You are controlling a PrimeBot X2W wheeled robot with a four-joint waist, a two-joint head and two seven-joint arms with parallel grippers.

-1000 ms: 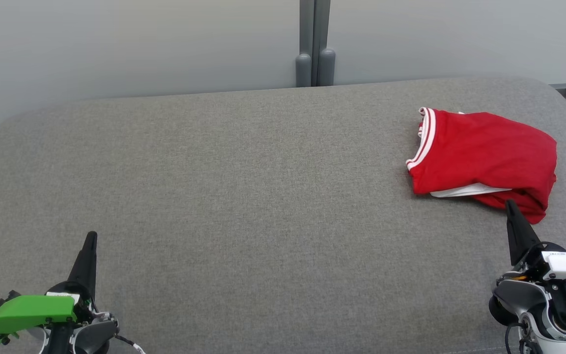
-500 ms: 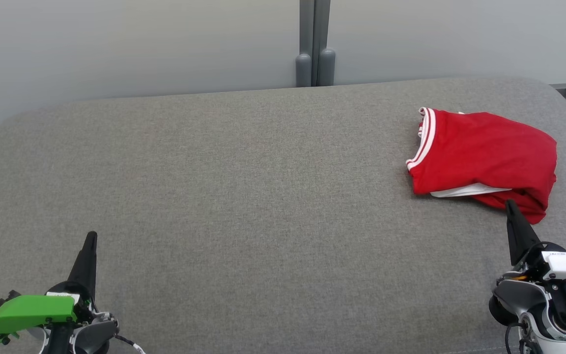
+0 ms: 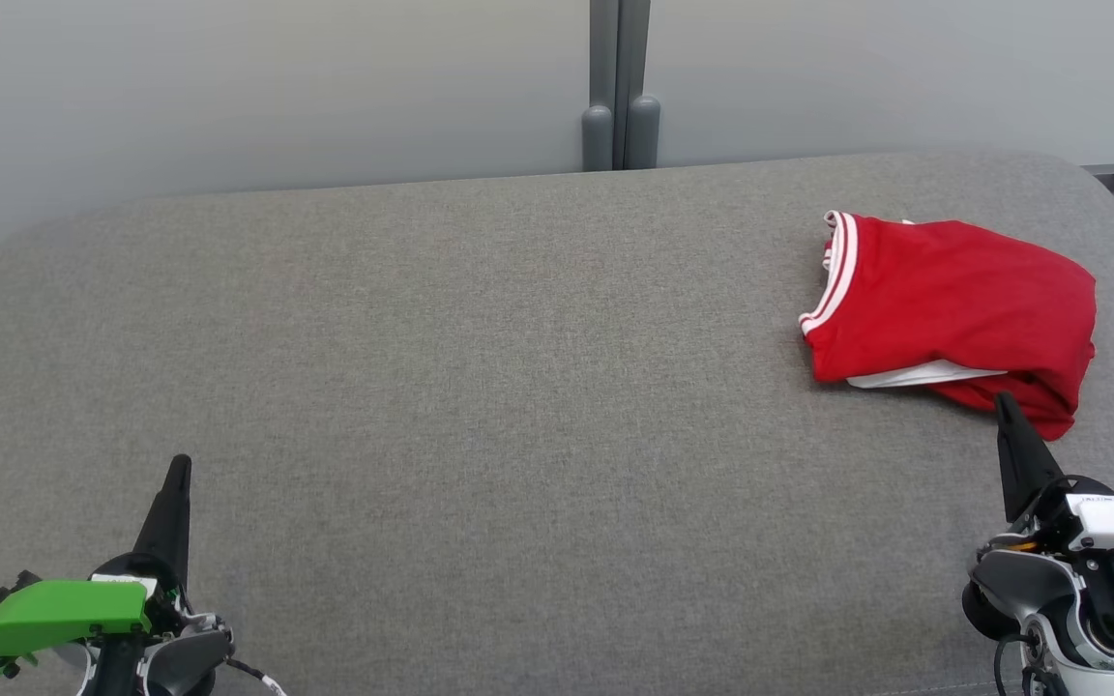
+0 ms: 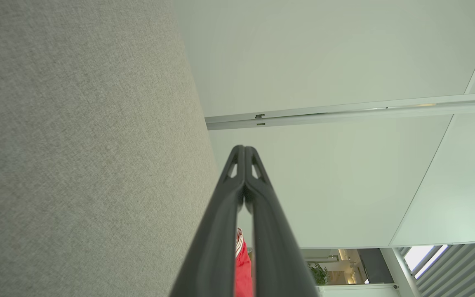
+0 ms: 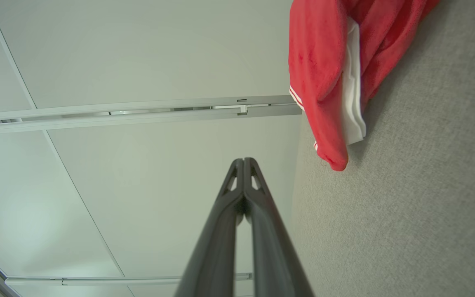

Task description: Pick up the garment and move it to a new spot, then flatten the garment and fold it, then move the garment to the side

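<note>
I see the red garment folded far right on the sofa; L gripper & R gripper both closed tight, holding 0 items.

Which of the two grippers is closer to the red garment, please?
The right gripper: its shut tips sit close by the near edge of the red garment, while the left gripper lies far across the grey cushion.

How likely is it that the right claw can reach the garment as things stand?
Probably yes: the right claw is shut, with its tip at the near edge of the garment and nothing visible between them. It would need to open first.
</note>
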